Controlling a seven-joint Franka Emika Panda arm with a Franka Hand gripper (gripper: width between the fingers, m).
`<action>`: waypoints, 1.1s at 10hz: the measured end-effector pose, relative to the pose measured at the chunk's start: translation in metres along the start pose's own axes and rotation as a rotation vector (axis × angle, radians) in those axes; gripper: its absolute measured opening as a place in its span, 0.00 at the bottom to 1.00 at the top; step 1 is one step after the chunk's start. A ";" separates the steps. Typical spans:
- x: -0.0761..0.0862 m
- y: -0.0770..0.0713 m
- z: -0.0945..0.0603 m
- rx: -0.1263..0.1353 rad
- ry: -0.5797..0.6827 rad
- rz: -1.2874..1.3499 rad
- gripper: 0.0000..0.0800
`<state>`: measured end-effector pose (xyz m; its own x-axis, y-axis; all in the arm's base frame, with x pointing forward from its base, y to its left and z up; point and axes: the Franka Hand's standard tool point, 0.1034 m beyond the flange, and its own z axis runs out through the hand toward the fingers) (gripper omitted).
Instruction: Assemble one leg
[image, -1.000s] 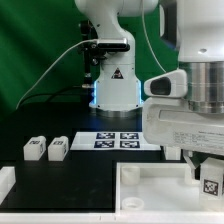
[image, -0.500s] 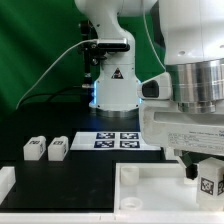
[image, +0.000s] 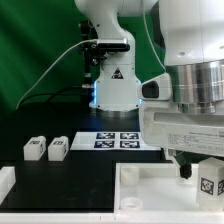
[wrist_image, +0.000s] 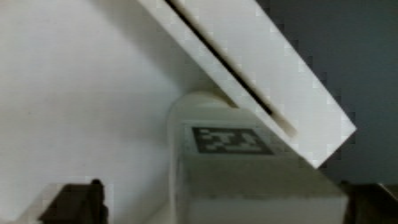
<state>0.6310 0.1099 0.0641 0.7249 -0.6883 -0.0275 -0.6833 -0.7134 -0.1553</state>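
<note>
1. Gripper (image: 197, 172) fingers stand spread, gripping nothing; both fingertips show apart at the frame corners in wrist view.
2. Leg (image: 209, 186) stands upright between them, just below, at the tray (image: 150, 195) rim's corner; tagged face toward camera.
3. Two spare legs (image: 46, 148) lie close together, at 9 o'clock.
4. Since a second ago: arm at the same height, leg unmoved.

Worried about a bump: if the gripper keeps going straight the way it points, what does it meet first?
Most likely the leg with the printed tag, straight ahead of the gripper and standing upright at the tray's raised rim. Depth is unclear.
</note>
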 end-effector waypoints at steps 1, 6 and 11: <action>0.000 0.000 0.000 0.000 0.000 0.000 0.81; 0.000 0.000 0.001 -0.001 0.000 0.000 0.36; -0.005 -0.001 0.002 0.041 0.042 0.582 0.36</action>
<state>0.6284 0.1140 0.0625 0.2265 -0.9707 -0.0806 -0.9634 -0.2112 -0.1650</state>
